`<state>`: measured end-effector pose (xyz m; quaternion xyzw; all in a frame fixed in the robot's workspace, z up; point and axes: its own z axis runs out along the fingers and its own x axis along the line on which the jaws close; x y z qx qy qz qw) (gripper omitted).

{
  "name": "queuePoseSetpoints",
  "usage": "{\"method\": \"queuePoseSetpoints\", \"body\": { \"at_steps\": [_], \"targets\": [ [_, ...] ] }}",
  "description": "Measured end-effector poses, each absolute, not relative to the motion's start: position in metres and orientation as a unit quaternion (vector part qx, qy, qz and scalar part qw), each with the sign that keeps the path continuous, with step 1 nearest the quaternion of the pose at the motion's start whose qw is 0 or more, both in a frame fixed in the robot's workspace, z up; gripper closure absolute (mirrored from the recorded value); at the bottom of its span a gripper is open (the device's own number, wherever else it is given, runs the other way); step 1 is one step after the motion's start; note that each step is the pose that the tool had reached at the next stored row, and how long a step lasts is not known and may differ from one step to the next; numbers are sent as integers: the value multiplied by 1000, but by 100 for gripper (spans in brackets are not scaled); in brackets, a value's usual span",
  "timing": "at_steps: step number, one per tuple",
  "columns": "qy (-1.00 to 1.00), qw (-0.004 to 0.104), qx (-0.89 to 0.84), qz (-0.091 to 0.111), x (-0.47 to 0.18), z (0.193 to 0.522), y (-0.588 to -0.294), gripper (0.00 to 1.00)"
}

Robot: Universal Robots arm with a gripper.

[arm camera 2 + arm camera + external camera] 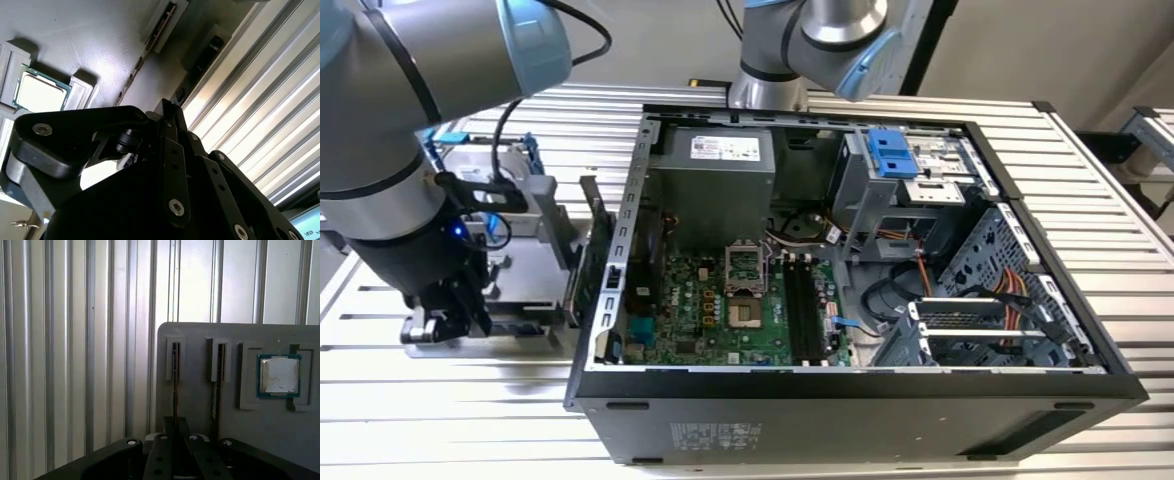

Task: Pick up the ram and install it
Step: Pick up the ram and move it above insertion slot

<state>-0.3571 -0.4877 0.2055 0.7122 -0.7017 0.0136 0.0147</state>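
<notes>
So we've got a ribbed metal table (454, 420) with an open PC case (854, 410) lying on its side in the middle. Its motherboard (720, 300) faces up, and the long dark memory slots (803, 310) sit near the middle of the board. On the exterior view's left, just beside the case, there's a grey parts tray (520, 270). The arm reaches down over the tray, with the gripper (454, 315) low at its near end.

In both wrist views we see the ram (175, 380) (200, 62) standing on edge in a narrow slot of the tray (200, 405) (100, 45), so it isn't in the case yet. A second stick (218, 380) (157, 30) stands in the slot next to it. Past that one, a square silver processor chip (279, 375) (40, 95) lies flat in its own recess.

The gripper (176, 422) (171, 110) lines up right over the end of the ram, which runs straight into the claw. Honestly, we can't tell whether the claw is clamped on the stick or just sitting around it.
</notes>
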Motion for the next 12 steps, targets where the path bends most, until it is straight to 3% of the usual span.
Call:
{"method": "queuePoseSetpoints", "body": {
  "at_steps": [12],
  "targets": [
    [-702,15,712,14,-357,214,-488,100]
  ]
}}
